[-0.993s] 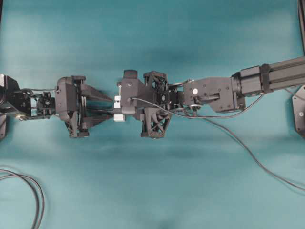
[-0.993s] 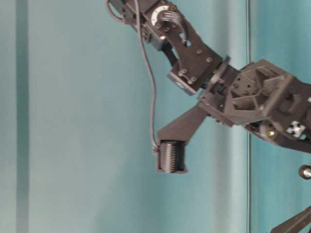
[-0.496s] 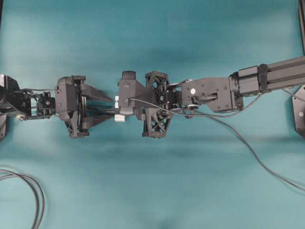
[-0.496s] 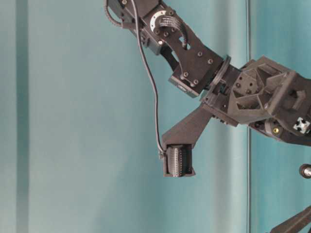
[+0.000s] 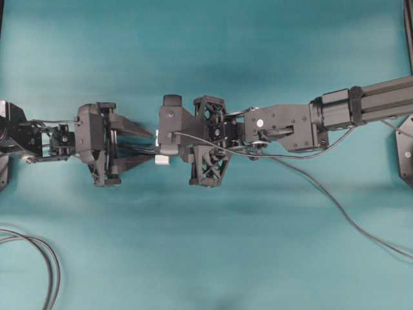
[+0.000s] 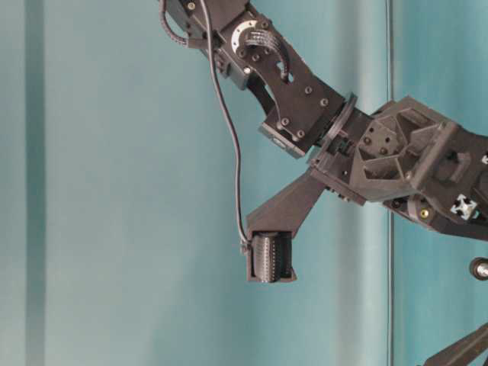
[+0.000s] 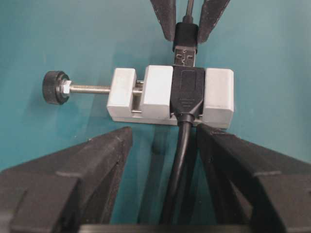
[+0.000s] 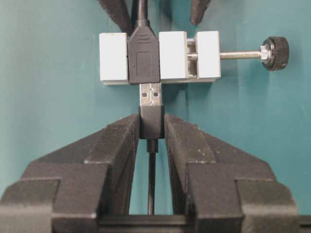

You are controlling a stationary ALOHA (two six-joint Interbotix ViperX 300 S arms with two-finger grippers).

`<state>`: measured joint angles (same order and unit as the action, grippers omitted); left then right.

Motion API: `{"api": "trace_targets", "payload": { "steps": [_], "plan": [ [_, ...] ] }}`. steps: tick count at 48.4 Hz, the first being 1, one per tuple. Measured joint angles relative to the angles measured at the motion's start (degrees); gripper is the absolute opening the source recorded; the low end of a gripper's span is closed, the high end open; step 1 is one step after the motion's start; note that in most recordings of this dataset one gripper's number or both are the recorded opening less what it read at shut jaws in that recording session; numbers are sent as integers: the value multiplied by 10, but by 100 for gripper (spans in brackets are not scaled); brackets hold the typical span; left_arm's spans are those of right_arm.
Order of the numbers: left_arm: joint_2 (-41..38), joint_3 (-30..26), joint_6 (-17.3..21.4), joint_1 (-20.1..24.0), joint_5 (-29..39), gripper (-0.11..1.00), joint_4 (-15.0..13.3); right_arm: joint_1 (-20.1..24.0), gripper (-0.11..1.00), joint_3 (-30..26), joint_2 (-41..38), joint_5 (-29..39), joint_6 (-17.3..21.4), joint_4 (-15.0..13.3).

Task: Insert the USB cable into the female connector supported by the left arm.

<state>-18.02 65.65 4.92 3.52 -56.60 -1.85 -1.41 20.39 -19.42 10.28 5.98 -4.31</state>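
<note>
The female connector (image 7: 158,92), a white block with a black socket body and a knobbed pin (image 7: 54,87), lies between both grippers. My left gripper (image 7: 164,130) is open; its fingertips rest against the block's near edge, and the block's own dark cable runs between them. My right gripper (image 8: 151,119) is shut on the USB cable's dark plug (image 8: 151,125). The plug's metal tip (image 8: 151,94) sits at the socket mouth, mostly still showing. From overhead, the right gripper (image 5: 169,132) covers most of the block (image 5: 161,159), facing the left gripper (image 5: 150,147).
The thin USB cable (image 5: 348,213) trails from the right gripper toward the table's right edge. Looped dark cables (image 5: 46,258) lie at the lower left. The table-level view shows the right gripper (image 6: 271,255) and its arm above the teal surface.
My right gripper has hardly moved. The left arm has not moved.
</note>
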Motion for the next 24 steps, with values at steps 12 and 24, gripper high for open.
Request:
{"api": "trace_targets", "payload": {
  "steps": [12, 24],
  "plan": [
    [0, 0, 0, 2, -1, 69, 0, 0, 21, 0, -4, 0, 1, 0],
    [0, -1, 0, 2, -1, 69, 0, 4, 21, -3, -10, 0, 4, 0]
  ]
}}
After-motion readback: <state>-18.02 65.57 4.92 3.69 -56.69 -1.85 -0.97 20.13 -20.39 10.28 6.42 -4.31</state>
